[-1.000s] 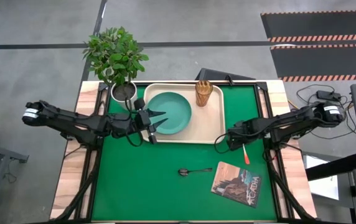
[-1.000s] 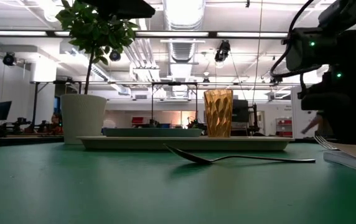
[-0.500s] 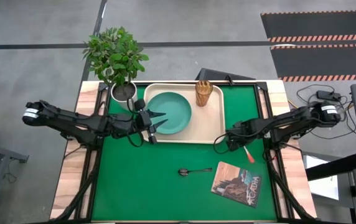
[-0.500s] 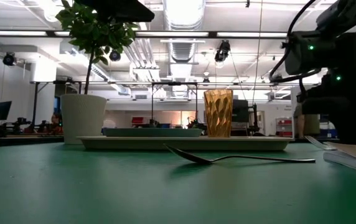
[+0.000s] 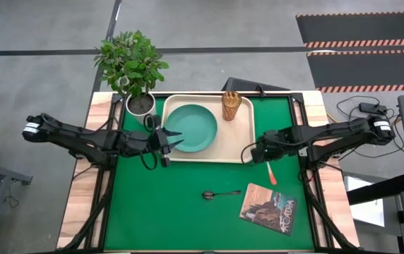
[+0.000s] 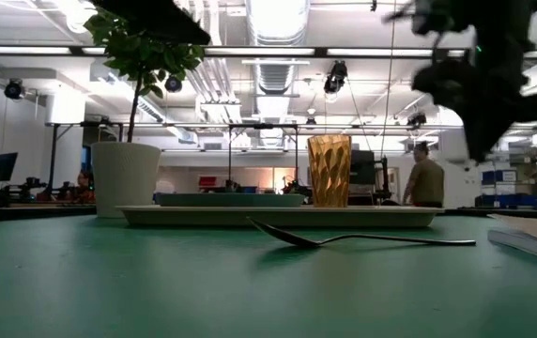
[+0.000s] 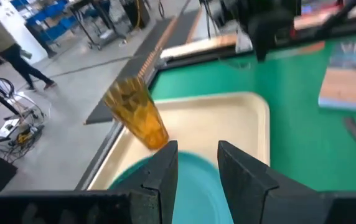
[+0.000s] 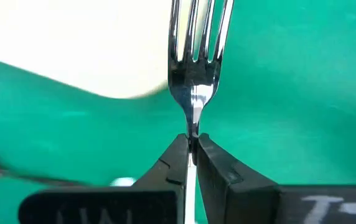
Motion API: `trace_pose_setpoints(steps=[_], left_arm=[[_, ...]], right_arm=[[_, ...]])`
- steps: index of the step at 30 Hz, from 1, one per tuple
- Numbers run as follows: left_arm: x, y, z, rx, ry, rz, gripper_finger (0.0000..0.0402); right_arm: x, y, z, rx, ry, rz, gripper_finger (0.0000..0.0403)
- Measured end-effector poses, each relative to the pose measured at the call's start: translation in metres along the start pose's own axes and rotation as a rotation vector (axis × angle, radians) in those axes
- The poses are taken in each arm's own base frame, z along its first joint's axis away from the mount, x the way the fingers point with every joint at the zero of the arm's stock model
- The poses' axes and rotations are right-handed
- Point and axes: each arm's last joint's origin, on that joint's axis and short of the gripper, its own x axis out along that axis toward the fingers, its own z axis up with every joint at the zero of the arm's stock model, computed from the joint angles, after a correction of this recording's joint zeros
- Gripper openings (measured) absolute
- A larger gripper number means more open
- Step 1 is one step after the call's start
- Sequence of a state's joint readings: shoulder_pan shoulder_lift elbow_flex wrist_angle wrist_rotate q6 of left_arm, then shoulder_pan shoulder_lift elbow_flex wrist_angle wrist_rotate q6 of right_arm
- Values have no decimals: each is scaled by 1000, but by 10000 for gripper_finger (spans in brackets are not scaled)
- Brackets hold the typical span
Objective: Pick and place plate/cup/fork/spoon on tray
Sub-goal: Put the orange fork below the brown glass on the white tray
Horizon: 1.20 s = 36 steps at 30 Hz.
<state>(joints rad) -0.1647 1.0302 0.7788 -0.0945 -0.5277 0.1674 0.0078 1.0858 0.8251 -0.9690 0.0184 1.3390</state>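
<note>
Two items are home and two are not. In the high view the plate (image 5: 191, 128) sits on the left half of the tray (image 5: 234, 143), upper centre of the frame, and the cup (image 5: 231, 106) stands upright in the tray's upper right corner. The low view backs that up: cup (image 6: 329, 170) rising from the tray (image 6: 278, 216), the plate (image 6: 229, 198) a thin teal edge beside it.

The fork (image 5: 270, 173) is in transit. The right gripper (image 5: 259, 152) hovers right of centre, just off the tray's lower right corner, and the orange handle trails down and to the right from it over the green table (image 5: 181, 212). The right wrist view settles the grip: the fingers (image 8: 177, 167) are pinched on the fork's neck (image 8: 194, 93), tines pointing forward toward the cream rim (image 8: 72, 43). By the look of it, this piece is close to being set down but is not yet on the tray.

The spoon (image 5: 220, 193) lies untouched on the table, lower centre, well apart from the tray and just left of the book (image 5: 268, 209). In the low view it stretches across the foreground (image 6: 362, 238).

The left gripper (image 5: 164, 139) waits at the tray's left edge, fingers (image 7: 243, 177) spread, holding nothing, plate and cup (image 7: 136, 116) ahead of it.

So: fork to finish, spoon to come.
</note>
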Motion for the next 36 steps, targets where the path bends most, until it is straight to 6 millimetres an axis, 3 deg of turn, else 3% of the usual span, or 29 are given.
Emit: trace_pose_setpoints(steps=[8, 16, 25, 36], left_arm=[[-4, -4, -5, 45, 49, -33, 96], [-27, -4, 4, 19, -38, -80, 96], [-42, -7, -7, 21, -69, -124, 96], [-52, 1, -7, -59, -105, -117, 96]], right_arm=[[-21, 48, 24, 43, -32, 32, 13], [-21, 80, 77, 52, -31, 10, 13], [5, 76, 133, 120, 3, -69, 13], [48, 58, 150, 144, 82, -226, 13]])
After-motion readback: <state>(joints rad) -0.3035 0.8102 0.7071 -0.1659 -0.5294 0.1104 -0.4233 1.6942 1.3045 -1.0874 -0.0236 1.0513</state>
